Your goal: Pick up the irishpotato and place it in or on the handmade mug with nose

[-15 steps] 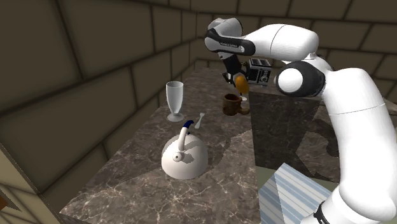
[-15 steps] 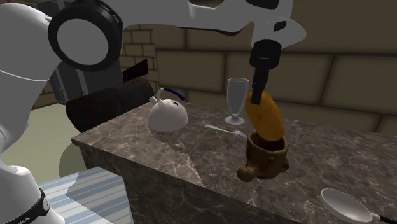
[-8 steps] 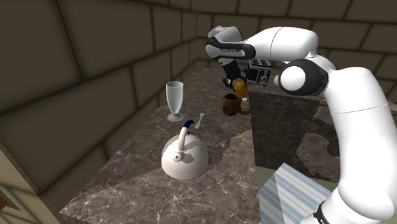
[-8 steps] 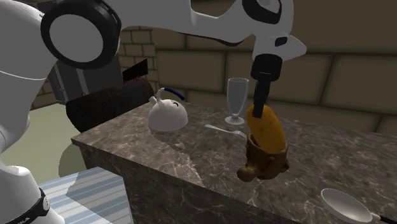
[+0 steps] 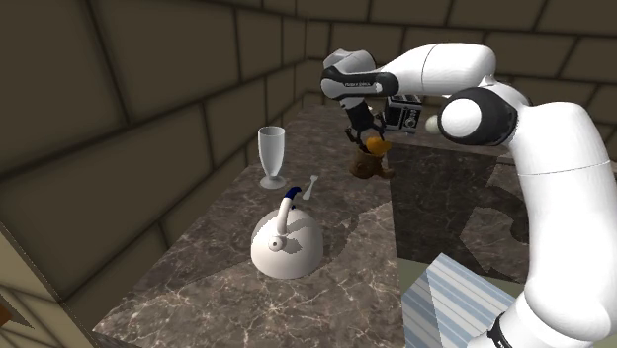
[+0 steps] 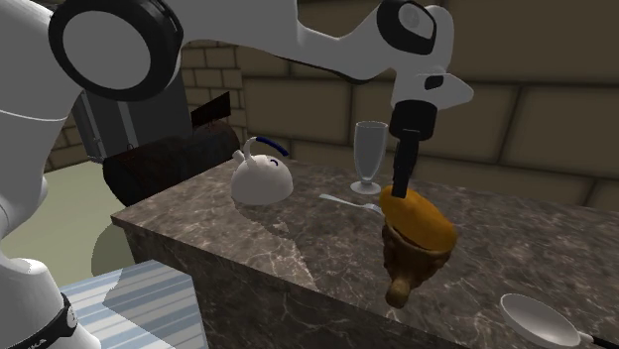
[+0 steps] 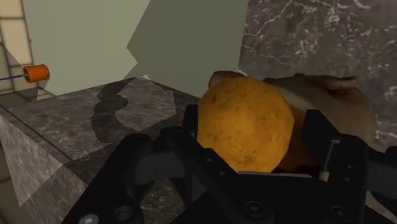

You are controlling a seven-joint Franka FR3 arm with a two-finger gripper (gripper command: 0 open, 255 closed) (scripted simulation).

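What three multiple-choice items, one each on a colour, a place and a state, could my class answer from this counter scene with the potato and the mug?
1. What colour is the body of the kettle?
A. red
B. white
C. green

2. Where is the potato?
A. lying across the mouth of the brown mug
B. on top of the kettle
C. high in the air, touching nothing

3. How does the mug stand?
A. squarely upright
B. tipped, its nose pointing down at the counter
C. broken in pieces

Answers:
1 B, since the kettle's rounded body is plain white under a blue-trimmed handle.
2 A, since the second exterior view shows the potato resting on the mug's rim.
3 B, since the mug leans over there with its nose near the counter.
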